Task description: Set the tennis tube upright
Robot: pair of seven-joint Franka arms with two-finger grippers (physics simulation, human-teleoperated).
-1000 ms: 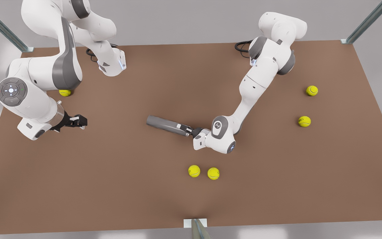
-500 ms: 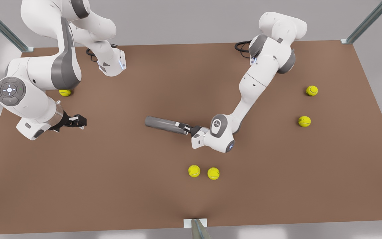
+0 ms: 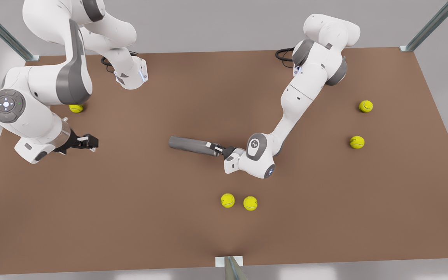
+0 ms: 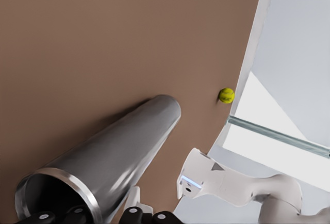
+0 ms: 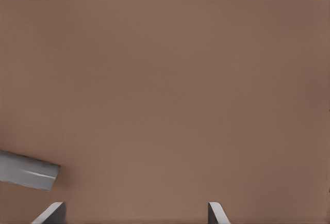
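Observation:
The tennis tube [image 3: 189, 144] is a grey metallic cylinder lying close to level near the table's middle. Its lighter rim end points toward the front view's right. My left gripper [image 3: 219, 150] is shut on that rim end. The left wrist view shows the tennis tube [image 4: 118, 157] running away from the camera, with one finger inside the open mouth and my left gripper [image 4: 98, 214] at the rim. My right gripper [image 3: 91, 142] hovers open at the front view's left, well apart from the tube. In its wrist view my right gripper [image 5: 135, 213] holds nothing, and the tennis tube's [image 5: 26, 175] far end shows.
Yellow tennis balls lie about the brown table [image 3: 169, 217]: two [image 3: 227, 200] [image 3: 250, 203] near the front, two [image 3: 366, 105] [image 3: 357, 142] at the front view's right, one [image 3: 76, 108] beside the right arm. That ball [image 4: 226, 95] shows by the table edge.
The left gripper has shifted the tube slightly toward the front view's left and turned it more level in the picture. The right arm has drifted a little to the front view's left.

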